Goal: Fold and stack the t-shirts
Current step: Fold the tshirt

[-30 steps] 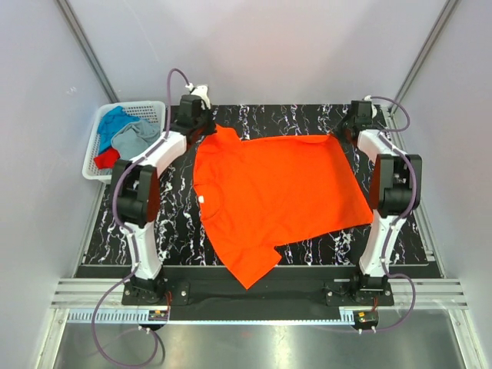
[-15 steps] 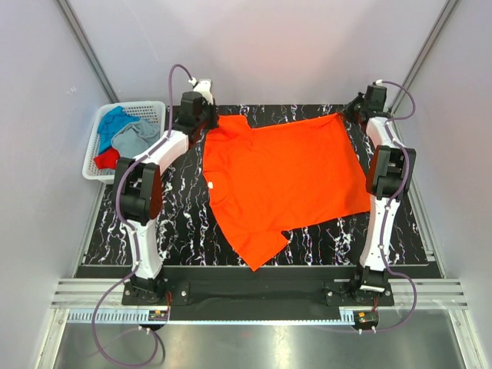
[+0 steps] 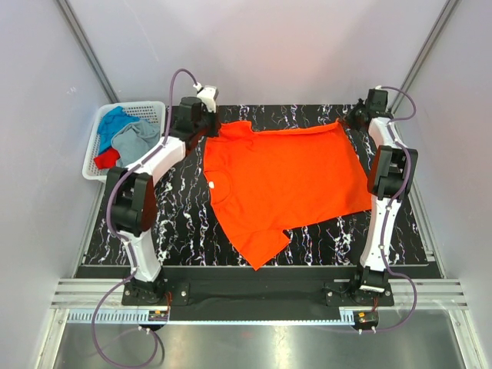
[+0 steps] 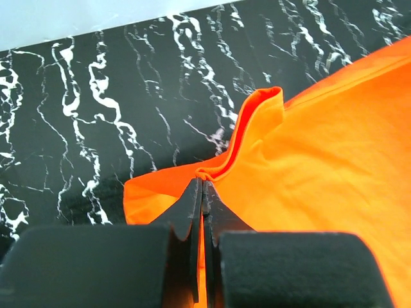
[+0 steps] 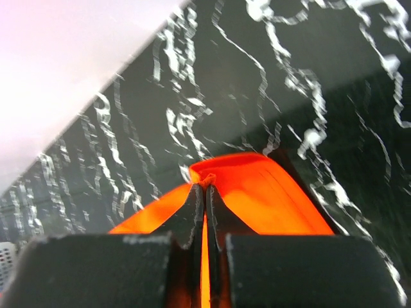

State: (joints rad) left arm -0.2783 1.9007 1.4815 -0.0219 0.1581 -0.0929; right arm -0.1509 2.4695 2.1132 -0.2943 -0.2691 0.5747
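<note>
A bright orange t-shirt [image 3: 280, 181] with a white neck label [image 3: 211, 183] lies spread on the black marbled table [image 3: 177, 223]. My left gripper [image 3: 213, 131] is shut on its far left sleeve edge; in the left wrist view the fingertips [image 4: 203, 186] pinch a fold of orange cloth [image 4: 308, 160]. My right gripper [image 3: 347, 121] is shut on the shirt's far right hem corner, and in the right wrist view the gripper [image 5: 204, 187] clamps orange cloth [image 5: 257, 192]. Blue [image 3: 115, 121], grey [image 3: 137, 137] and red [image 3: 106, 159] shirts lie in the basket.
A white lattice basket [image 3: 94, 146] stands off the table's far left corner. Grey walls close in on all sides. A metal rail [image 3: 254, 296] runs along the near edge by the arm bases.
The right gripper has moved toward the far edge and slightly right, dragging the orange shirt with it. The shirt's far edge is now pulled straighter between the grippers.
</note>
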